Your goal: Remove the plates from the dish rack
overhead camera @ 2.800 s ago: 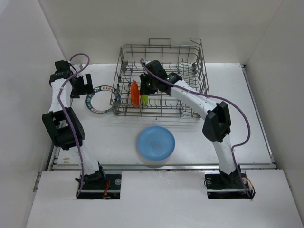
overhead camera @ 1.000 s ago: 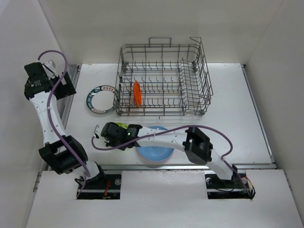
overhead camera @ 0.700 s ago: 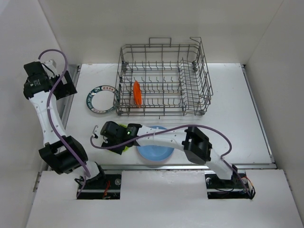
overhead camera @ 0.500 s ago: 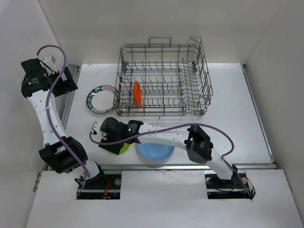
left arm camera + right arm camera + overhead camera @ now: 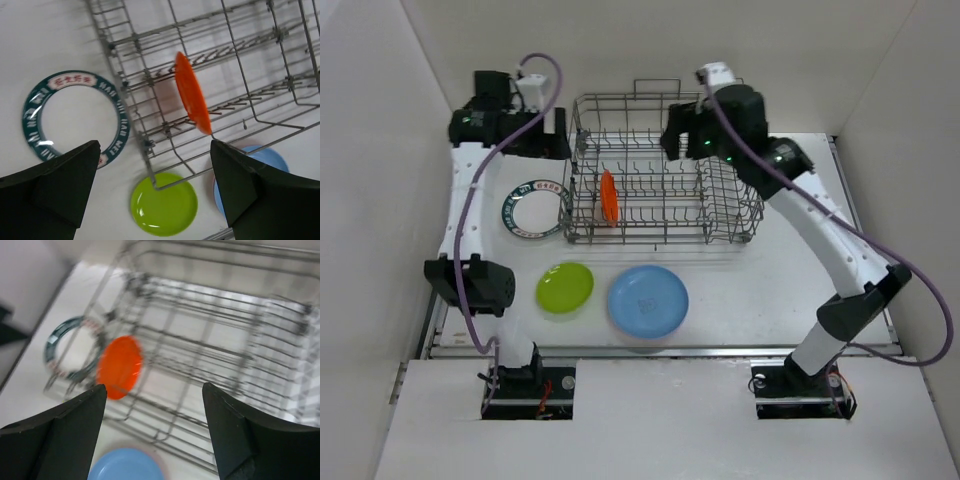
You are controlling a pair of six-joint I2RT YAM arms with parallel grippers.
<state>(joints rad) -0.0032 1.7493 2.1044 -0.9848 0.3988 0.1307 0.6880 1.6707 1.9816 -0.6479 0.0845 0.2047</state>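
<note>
In the left wrist view the dish rack [image 5: 150, 75] is being cut off by the top and right edges, while the light blue plate [image 5: 270, 157] is being half hidden behind a finger [image 5: 245, 190] of the left gripper [image 5: 155, 150]. The lettering on the teal-rim plate [image 5: 75, 79] is being rendered large enough to read. The right wrist view is being blurred: the rack's wires are being smeared, and the light blue plate is being cropped at the bottom.
</note>
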